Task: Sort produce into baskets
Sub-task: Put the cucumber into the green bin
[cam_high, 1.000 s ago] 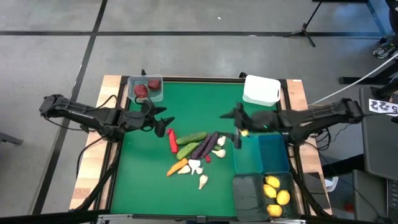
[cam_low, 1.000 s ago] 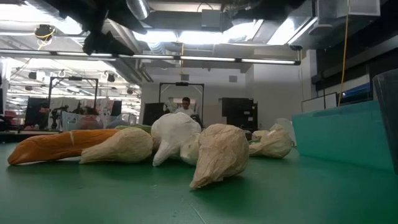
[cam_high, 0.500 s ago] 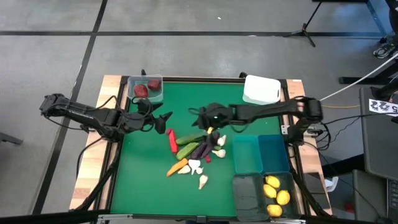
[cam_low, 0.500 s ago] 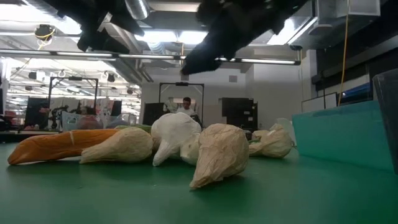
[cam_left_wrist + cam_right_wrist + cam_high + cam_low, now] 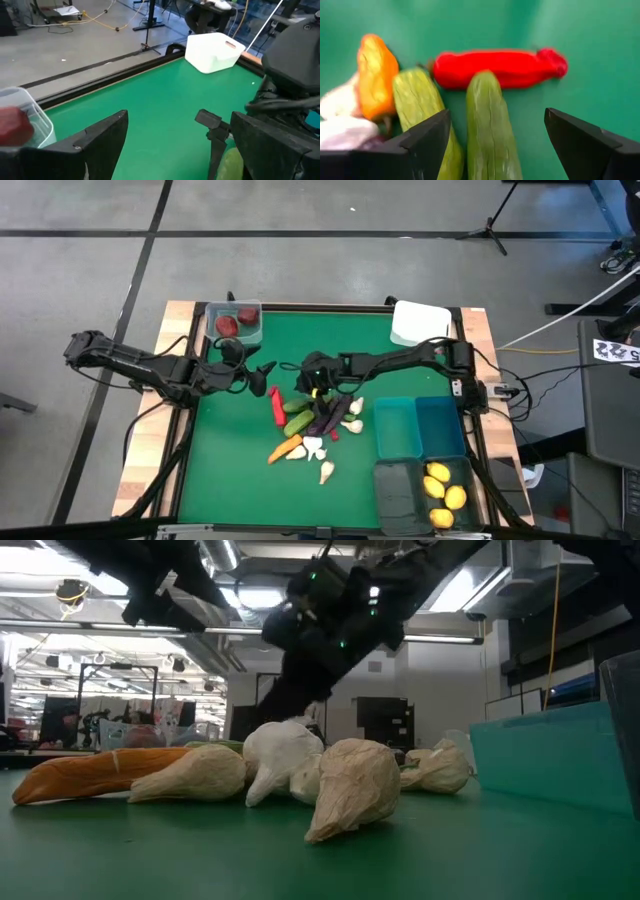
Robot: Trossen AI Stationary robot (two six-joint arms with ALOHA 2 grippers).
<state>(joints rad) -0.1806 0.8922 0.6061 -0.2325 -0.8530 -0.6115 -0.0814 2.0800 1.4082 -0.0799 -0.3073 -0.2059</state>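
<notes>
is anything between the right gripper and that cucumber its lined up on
Nothing visible. The right gripper is open, with the cucumber lying directly between its fingers' line of approach. A second cucumber lies right beside it and the red pepper lies across its far end, so both crowd the grasp.

Mixed produce [image 5: 318, 423] heaped mid-tabletop; red pieces in clear basket [image 5: 235, 322]; lemons [image 5: 443, 496] in dark basket [image 5: 448, 492]
</notes>
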